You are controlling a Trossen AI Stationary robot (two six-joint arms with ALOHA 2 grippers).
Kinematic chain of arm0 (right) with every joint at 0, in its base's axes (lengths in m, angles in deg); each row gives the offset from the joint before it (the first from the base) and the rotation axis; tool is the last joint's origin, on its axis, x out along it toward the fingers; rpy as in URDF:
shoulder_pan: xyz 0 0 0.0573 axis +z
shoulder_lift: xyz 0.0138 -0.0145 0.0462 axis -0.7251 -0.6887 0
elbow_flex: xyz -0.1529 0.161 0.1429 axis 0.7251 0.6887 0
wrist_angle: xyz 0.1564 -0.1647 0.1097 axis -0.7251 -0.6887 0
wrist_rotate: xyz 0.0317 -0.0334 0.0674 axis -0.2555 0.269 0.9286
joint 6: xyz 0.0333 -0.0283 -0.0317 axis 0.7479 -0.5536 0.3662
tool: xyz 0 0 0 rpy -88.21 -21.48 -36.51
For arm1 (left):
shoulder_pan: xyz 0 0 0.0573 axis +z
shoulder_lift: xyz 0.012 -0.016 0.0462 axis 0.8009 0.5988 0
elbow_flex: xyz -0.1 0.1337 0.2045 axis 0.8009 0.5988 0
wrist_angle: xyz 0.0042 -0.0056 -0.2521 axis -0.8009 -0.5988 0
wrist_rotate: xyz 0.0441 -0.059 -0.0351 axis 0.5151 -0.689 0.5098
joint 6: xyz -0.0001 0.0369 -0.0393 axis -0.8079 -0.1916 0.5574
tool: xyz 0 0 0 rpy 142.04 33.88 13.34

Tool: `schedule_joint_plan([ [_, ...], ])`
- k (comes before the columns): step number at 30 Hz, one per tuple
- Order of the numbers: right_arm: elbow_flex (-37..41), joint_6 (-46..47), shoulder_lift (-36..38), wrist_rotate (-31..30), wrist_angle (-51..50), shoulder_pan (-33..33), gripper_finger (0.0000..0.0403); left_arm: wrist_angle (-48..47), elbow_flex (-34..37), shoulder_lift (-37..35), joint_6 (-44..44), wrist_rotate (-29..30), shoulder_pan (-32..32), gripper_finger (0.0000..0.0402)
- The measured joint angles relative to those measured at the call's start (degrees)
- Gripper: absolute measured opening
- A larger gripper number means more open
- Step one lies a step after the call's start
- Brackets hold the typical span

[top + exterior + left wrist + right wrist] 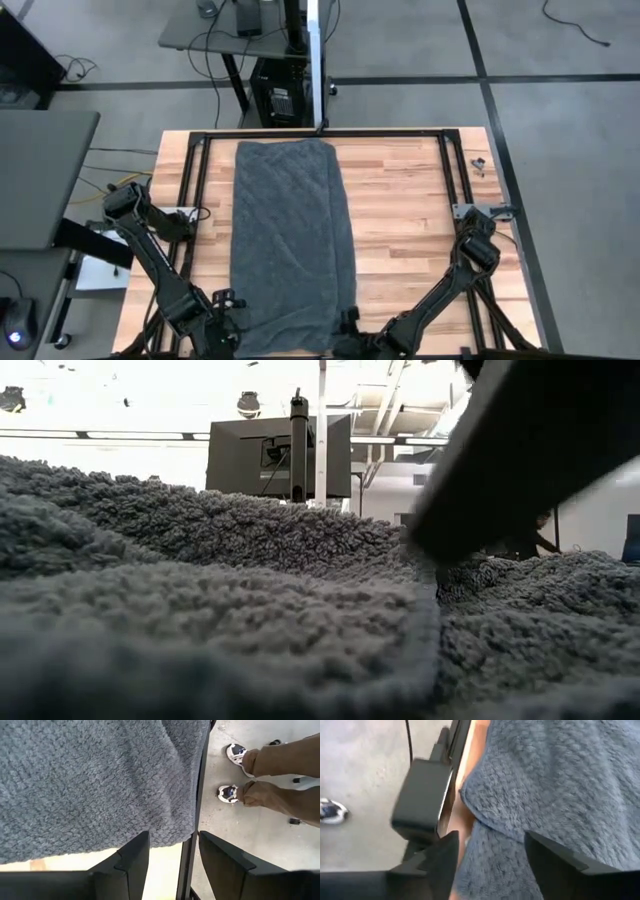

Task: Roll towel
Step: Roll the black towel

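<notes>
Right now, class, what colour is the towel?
Dark grey towel; the high view shows it best.

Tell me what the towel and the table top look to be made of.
Towel: soft terry-type cloth, dark grey and matte; the low view shows a fuzzy looped pile and a stitched hem, probably cotton, though the fibre can't be confirmed. Table top: looks like wood, butcher-block style; light and darker strips with grain run lengthwise, smooth finish.

left gripper point(228, 312) open, right gripper point(348, 330) open
</notes>
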Motion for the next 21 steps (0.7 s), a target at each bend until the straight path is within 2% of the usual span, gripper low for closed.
schedule_joint_plan([
  [4, -0.2, -7.4, -0.3, -4.9, 1.2, 0.3, 0.0241, -0.7, 0.0, 0.0, 0.3, 0.2, -0.3, 0.0155],
  [10, -0.2, -9.8, -2.8, -5.2, 3.2, 0.3, 0.0233, -1.5, 0.0, 0.0, 0.3, 0.2, -0.4, 0.0155],
  [13, -0.2, -14.5, -3.5, -5.8, 4.3, 0.6, 0.0230, -1.8, 0.0, 0.0, 0.3, 0.2, -0.4, 0.0155],
  [21, -0.3, -16.2, -3.4, -7.9, -0.3, -2.1, 0.0213, -2.3, 0.0, 0.1, -0.1, 3.4, -0.4, 0.0155],
])
